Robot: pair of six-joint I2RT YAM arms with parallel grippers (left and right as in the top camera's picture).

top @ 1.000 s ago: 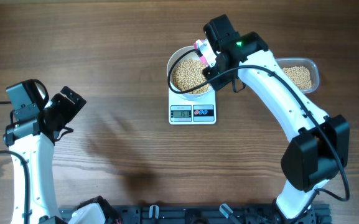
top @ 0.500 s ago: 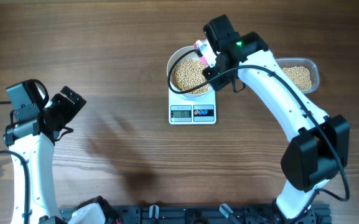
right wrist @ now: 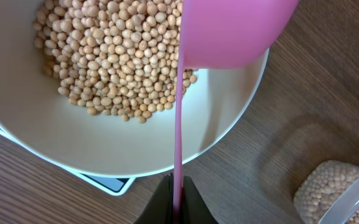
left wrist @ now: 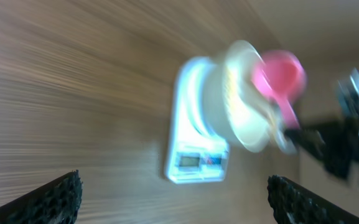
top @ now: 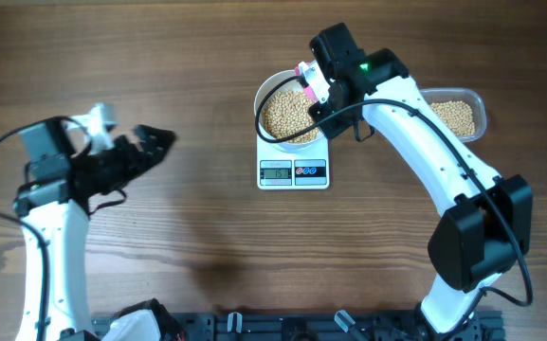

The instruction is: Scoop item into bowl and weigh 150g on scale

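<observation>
left gripper (top: 153, 143) wide apart | right gripper (right wrist: 176, 200) clamped tight, arm outstretched

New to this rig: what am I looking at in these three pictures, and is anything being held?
Two white robot arms work at a wooden table. One picture looks down from above; the other two come from a camera on each wrist, the left one blurred. On the table a white scale carries a white bowl of tan beans; a clear tub with more beans sits beside it. The right gripper is shut on the handle of a pink scoop, held over the bowl. The left gripper is open and empty, apart from the scale.
</observation>
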